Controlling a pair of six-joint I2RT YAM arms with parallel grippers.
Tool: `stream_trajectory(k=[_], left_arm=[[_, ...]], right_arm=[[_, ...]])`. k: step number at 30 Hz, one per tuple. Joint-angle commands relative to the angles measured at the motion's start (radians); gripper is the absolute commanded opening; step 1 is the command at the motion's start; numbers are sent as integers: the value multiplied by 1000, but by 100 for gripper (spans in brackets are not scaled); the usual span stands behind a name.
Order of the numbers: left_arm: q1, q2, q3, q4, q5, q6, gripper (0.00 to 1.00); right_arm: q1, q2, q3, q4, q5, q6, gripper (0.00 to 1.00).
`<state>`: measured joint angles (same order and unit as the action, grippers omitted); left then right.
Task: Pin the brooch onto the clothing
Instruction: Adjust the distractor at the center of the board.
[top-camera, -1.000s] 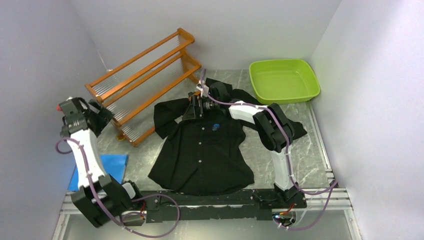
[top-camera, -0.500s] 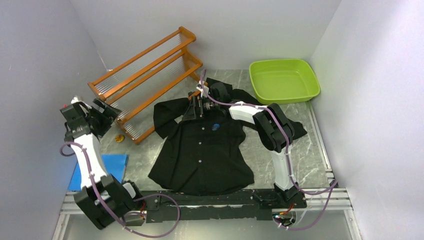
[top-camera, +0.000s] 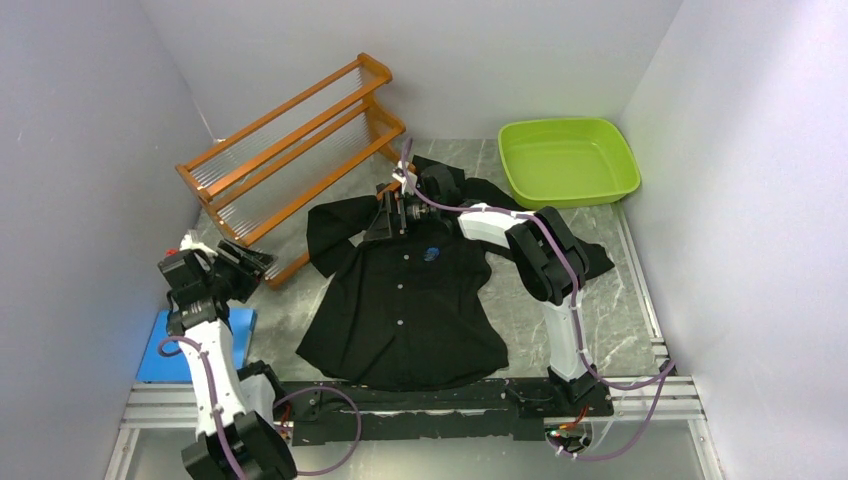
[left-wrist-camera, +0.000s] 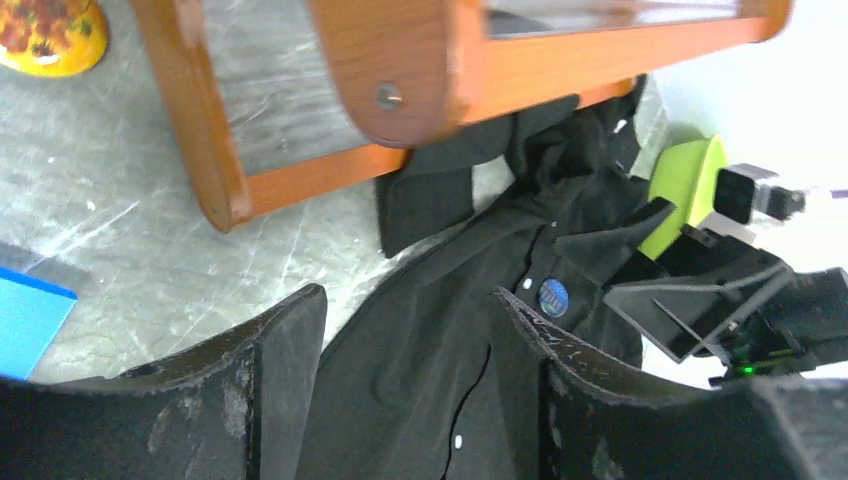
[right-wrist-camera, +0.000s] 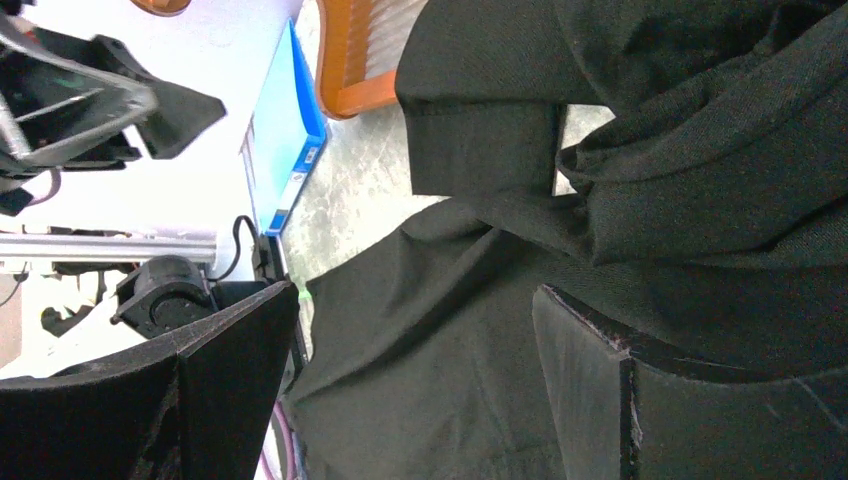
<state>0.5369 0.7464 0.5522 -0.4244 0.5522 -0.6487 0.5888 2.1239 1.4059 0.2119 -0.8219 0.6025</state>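
The black shirt (top-camera: 410, 305) lies flat on the table, collar to the far side, buttons down the front. A round blue brooch (top-camera: 431, 252) sits on its chest and also shows in the left wrist view (left-wrist-camera: 553, 296). A yellow sunflower brooch (left-wrist-camera: 45, 35) lies on the table by the rack's foot. My left gripper (top-camera: 255, 268) is open and empty, low by the rack's near end, left of the shirt (left-wrist-camera: 420, 370). My right gripper (top-camera: 385, 222) is open and empty over the collar and left shoulder (right-wrist-camera: 500, 260).
A wooden rack (top-camera: 290, 160) lies tilted at the far left, its end close in front of my left gripper (left-wrist-camera: 400, 80). A blue pad (top-camera: 175, 350) lies at the near left. A green basin (top-camera: 565, 160) stands at the far right.
My left arm has swung down from the left wall toward the rack's near end. The yellow brooch showed on the table half a second ago. The right arm has not moved.
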Motion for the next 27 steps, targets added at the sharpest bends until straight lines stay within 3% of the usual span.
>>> stream_trajectory(k=[1,9,16,22,27], left_arm=[[-6,82,4,94,-34,-31,64],[-8,422,222,181,-146,31,61],[-7,671,426,203,-105,70,65],[-8,558,375,96,-189,55,84],[-8,377,283,-87,-323,-2,89]], right_arm=[[-2,-65,-8,41,-20,-12,91],[-4,-68,-8,32,-20,-15,91],[-9,-70,-15,25,-20,-21,91],[-10,-73,-24,21,-21,-25,91],[-10,-77,-33,31,-28,-20,91]])
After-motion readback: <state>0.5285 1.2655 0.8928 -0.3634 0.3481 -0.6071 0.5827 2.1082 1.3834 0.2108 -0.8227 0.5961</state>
